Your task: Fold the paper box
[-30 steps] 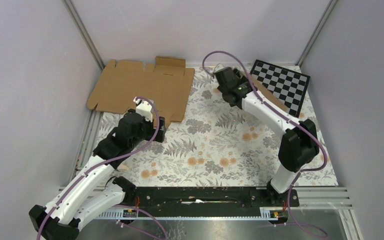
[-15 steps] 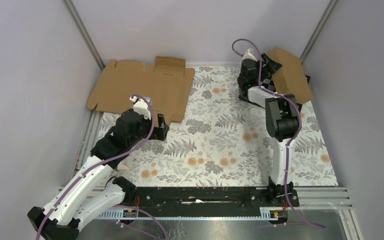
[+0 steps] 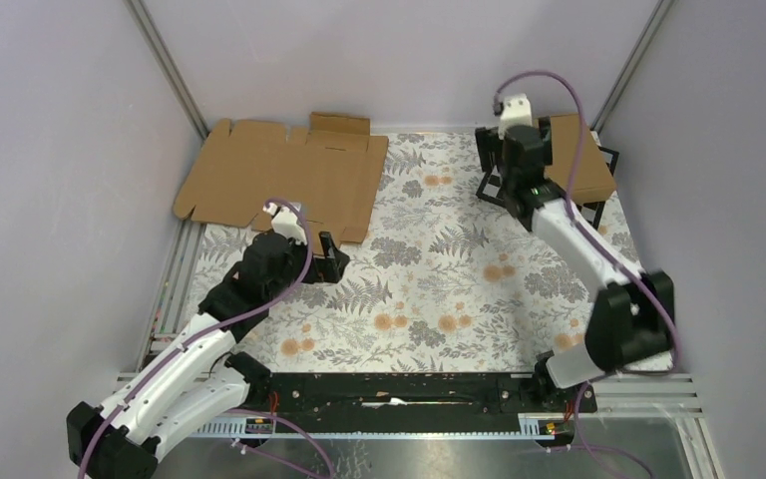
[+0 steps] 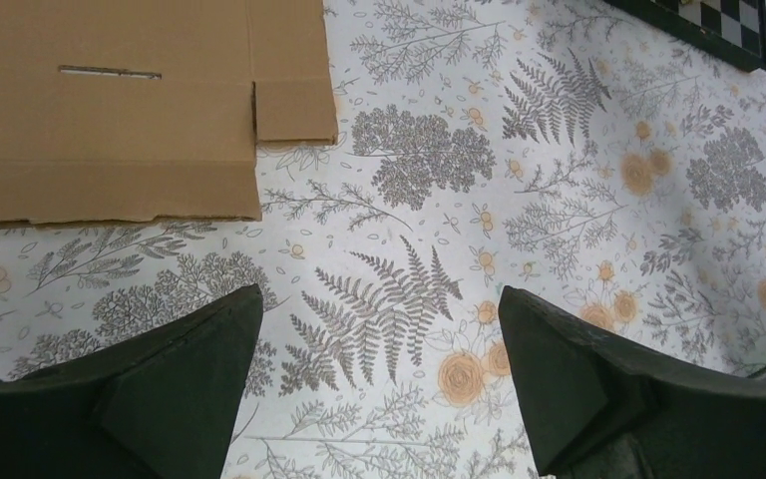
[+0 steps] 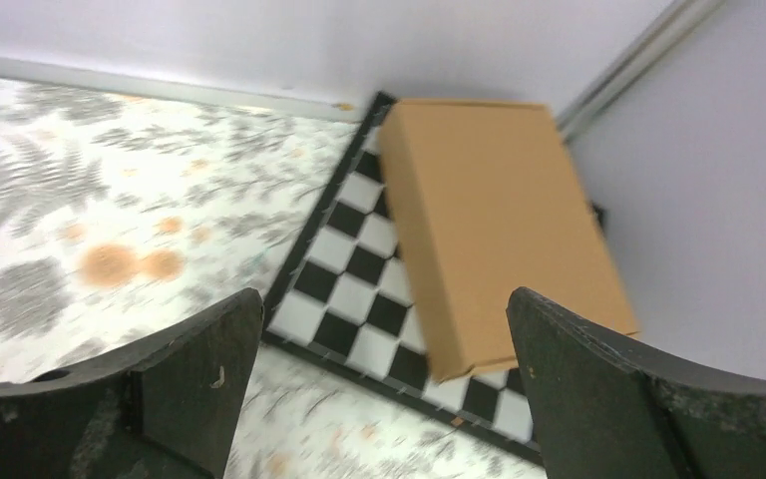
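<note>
At the far left of the desk (image 3: 439, 289), which is covered with a cloth printed with ferns and flowers, a flat cardboard sheet (image 3: 279, 175) lies unfolded. Its flaps and slots show, and its left edge reaches up to the side wall. It is not the box.

Just in front of that sheet's near right corner hangs the left hand (image 3: 334, 254). In the left wrist view its two dark fingers (image 4: 190, 369) stand wide apart over the bare fern pattern with nothing between them. The near edge of the flat sheet lies beyond the fingertips and does not touch them.

The middle of the desk shows only the printed cloth.

Toward the back right, the right arm reaches up from its base and bends over the far corner. The right hand (image 5: 384, 299) is spread open and holds nothing. Its fingers frame the scene below and hang apart from everything in it. The wrist picture is a little blurred.

Under and beyond that hand lies a black-and-white checkerboard (image 5: 354, 274), set at an angle near the corner where the back wall and the right wall meet. The paper box (image 3: 580, 160) rests on top of the board, folded into a shallow closed brown block. It covers the side of the board nearest the right wall and leaves a band of squares showing on the other side.
</note>
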You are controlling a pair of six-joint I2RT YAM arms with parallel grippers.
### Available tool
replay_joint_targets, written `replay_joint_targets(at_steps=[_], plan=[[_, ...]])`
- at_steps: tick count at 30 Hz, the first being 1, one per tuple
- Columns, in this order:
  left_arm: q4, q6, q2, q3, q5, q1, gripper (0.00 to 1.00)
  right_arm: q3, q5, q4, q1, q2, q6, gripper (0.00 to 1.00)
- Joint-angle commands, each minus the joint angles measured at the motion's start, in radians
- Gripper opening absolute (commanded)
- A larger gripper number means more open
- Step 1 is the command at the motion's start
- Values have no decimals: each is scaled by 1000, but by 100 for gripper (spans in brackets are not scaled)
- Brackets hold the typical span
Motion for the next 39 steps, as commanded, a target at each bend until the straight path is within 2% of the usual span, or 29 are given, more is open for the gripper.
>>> replay_joint_targets(at_steps=[1,4,7,10,12,15,17,20,24,28,30,35,39], plan=[[259,-9,-40,-100,-54,3,99,-349,-302,213,-13,-233,200,100],[390,22,-41,-181,-144,3,99,-577,-299,417,-15,-378,251,100],[591,23,-11,-267,-160,3,99,-726,-278,533,-15,-460,282,100],[828,87,56,-354,-226,3,99,-869,-292,758,-13,-467,253,100],[885,194,97,-377,-344,4,99,-952,-268,885,-13,-451,158,99],[926,348,148,-381,-471,47,99,-978,-109,803,-26,-478,162,100],[944,364,161,-381,-421,119,99,-981,-171,751,-54,-469,144,100],[1041,354,213,-416,-319,237,99,-976,-226,775,-84,-366,155,100],[1146,338,307,-456,-249,351,99,-1017,-217,948,-129,-232,185,100],[1403,269,428,-524,-119,476,99,-1025,-174,1067,-165,-112,233,100],[1400,251,464,-499,-67,532,98,-1028,-178,1068,-196,-94,275,100],[1378,257,522,-450,-33,558,95,-1004,-221,1027,-217,-90,279,100],[1474,274,551,-474,-89,582,95,-1024,-210,1052,-217,-91,282,100]])
